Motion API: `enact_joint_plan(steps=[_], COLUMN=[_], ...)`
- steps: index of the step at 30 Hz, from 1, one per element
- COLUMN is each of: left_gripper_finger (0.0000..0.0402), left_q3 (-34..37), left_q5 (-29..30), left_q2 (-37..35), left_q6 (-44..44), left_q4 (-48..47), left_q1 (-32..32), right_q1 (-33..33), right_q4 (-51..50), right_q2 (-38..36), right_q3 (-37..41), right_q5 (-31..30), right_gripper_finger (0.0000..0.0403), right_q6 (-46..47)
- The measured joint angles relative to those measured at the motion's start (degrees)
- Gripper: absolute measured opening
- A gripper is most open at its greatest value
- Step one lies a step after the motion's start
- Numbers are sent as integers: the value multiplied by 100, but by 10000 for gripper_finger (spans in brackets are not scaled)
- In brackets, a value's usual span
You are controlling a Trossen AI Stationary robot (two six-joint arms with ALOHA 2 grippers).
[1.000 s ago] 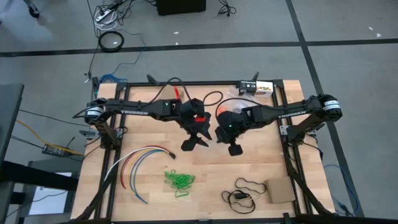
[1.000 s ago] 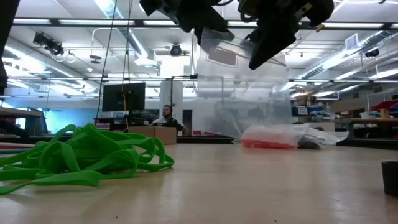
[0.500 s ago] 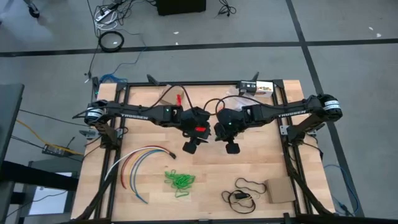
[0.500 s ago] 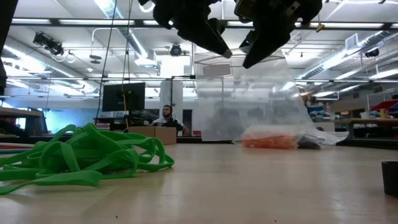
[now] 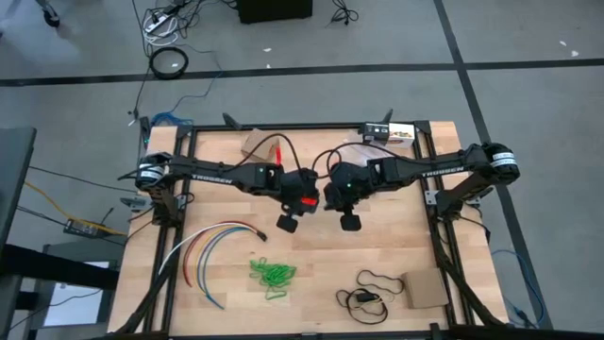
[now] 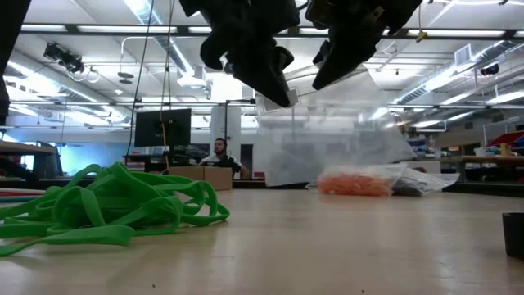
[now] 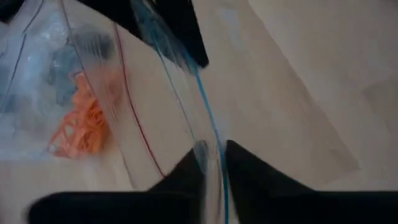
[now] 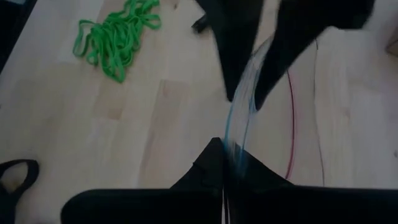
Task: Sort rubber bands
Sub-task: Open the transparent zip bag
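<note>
The left end effector (image 7: 211, 163) swings in and nips the clear bag (image 6: 327, 131) rim beside the right end effector (image 8: 225, 163), already pinching it; green rubber bands (image 5: 272, 275) lie nearer the left arm.

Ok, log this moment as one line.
left gripper: closing on bag rim | right gripper: shut on clear bag | orange bands: bagged | green bands: on table

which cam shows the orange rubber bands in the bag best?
Left wrist view: the orange rubber bands fill a clear patch inside the plastic bag, close up. Low view shows them as a distant blurred heap through the bag. High view hides them under the arms; right wrist view misses them.
</note>
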State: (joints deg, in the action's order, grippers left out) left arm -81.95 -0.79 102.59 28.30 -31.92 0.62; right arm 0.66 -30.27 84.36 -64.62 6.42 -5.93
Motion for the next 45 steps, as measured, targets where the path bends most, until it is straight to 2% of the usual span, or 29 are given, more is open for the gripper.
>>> enact_joint_plan(steps=[2,4,12,22,33,38,45], left_gripper_finger=[23,9,3,1,2,33,130], left_q3=[0,0,0,-328,-601,-601,-601], left_q5=[98,123,473,894,906,477,-429], left_q2=[-12,-22,-22,-26,-31,-31,-8], left_q6=[272,471,723,628,504,137,-134], left_q4=[-33,-66,-333,-403,-569,-770,-928], left_q1=[0,0,-8,-61,-107,-107,-124], right_q1=[-6,-8,-15,-78,-68,-28,-28], right_q4=[-79,-181,-881,-1099,-1377,-1254,-718], right_q2=[0,0,0,0,0,0,1], right_q3=[0,0,-2,-2,-5,-7,-4], right_q5=[36,128,367,376,-59,-81,145], right_gripper_finger=[0,1,17,12,0,0,0], right_q6=[-2,1,26,-37,-132,-312,-712])
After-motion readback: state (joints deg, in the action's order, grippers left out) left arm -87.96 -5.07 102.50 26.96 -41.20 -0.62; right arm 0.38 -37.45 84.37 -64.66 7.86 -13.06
